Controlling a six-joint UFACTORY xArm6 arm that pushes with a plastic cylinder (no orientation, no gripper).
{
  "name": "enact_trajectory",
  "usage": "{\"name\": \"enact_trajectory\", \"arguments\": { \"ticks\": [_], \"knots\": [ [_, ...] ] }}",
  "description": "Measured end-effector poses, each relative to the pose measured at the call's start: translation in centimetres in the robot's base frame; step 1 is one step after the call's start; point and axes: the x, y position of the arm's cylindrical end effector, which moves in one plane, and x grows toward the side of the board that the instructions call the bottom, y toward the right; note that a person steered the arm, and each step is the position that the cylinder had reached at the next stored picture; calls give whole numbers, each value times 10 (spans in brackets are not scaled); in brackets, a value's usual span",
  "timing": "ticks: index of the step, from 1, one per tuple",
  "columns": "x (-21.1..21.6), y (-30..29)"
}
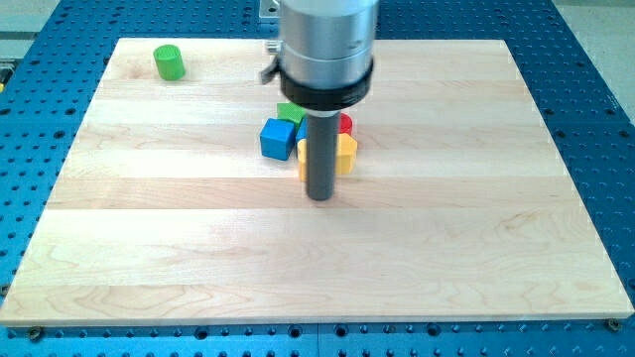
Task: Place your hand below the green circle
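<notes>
The green circle [170, 62], a short upright cylinder, stands alone near the top left corner of the wooden board [198, 248]. The arm's tip [319, 197] rests near the board's middle, well apart from it, toward the view's right and bottom. The rod has no jaws and holds nothing. Just above the tip sits a tight cluster: a blue cube [279, 139] on the left, a yellow block [343, 152] beside the rod, a red block [345, 124] and a green block [290, 111] behind, partly hidden by the arm.
</notes>
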Motion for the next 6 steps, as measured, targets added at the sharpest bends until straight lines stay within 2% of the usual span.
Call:
{"name": "enact_trajectory", "arguments": {
  "ticks": [1,2,3,5,6],
  "knots": [
    [-21,-128],
    [-79,-253],
    [-85,-278],
    [-84,-267],
    [-129,-193]
  ]
}}
